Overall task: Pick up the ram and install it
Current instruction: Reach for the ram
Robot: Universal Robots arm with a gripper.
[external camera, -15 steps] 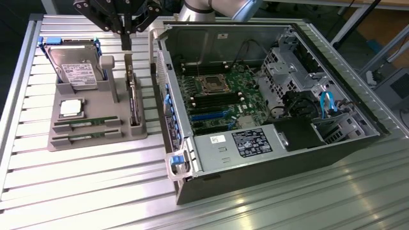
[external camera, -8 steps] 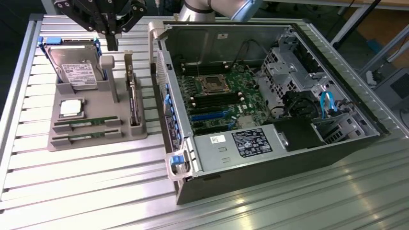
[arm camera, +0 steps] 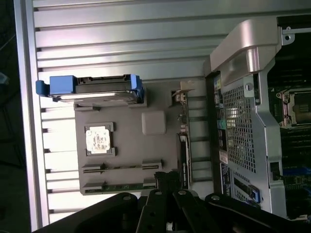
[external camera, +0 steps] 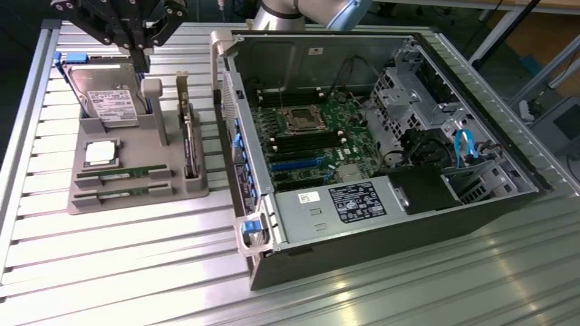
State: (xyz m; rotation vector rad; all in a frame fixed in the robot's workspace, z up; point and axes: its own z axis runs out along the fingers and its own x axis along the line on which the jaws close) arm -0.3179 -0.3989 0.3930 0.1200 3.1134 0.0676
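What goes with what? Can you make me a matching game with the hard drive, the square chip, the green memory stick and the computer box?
Things: 1 hard drive; 2 square chip; 3 memory stick; 4 computer box.
Places: A lying in a narrow slot; B open, on the exterior view's right; C standing upright in the gray holder; D lying flat in a square pocket.
Pairs: 1-C, 2-D, 3-A, 4-B.

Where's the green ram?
The ram lies in the gray holder on the exterior view's left, beside the silver chip, outside the computer case.
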